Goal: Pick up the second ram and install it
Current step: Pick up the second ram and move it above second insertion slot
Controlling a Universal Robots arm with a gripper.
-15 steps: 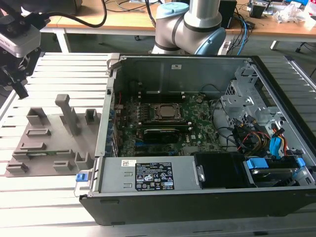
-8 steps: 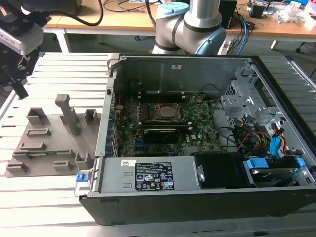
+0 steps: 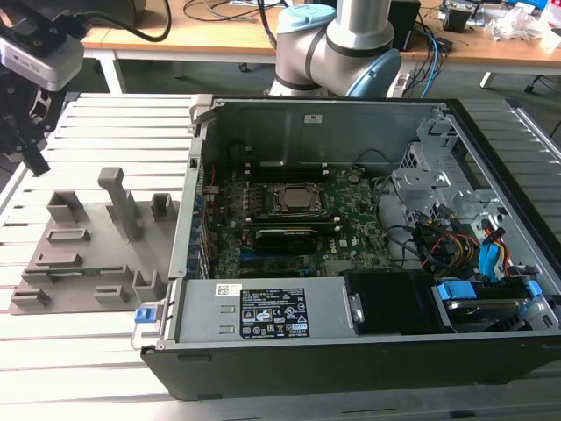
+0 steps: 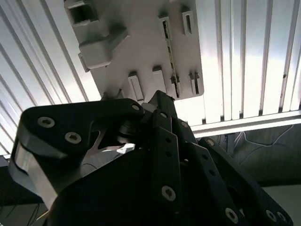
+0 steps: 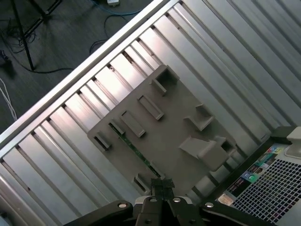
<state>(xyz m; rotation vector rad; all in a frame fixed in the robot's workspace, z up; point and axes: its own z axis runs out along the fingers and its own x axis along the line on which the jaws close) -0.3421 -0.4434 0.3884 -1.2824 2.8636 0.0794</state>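
Note:
The second ram (image 5: 135, 151) is a thin green stick lying on edge in a slot of the grey fixture plate (image 5: 176, 127). It also shows in the second wrist view (image 4: 170, 59) and faintly in the exterior view (image 3: 81, 273). My black gripper (image 3: 37, 162) hangs in the air over the slatted table at the exterior view's far left, above and beyond the fixture and apart from the stick. In the first wrist view the gripper (image 5: 162, 187) has its fingers pressed together and holds nothing. The green motherboard (image 3: 351, 219) lies inside the open computer case.
The open computer case (image 3: 351, 114) takes up the exterior view's right, with drive cages and cables (image 3: 456, 237) inside. Upright grey blocks (image 3: 118, 197) rise from the fixture plate. The slatted aluminium table (image 3: 88, 351) runs under everything. The arm's base (image 3: 337, 44) stands behind the case.

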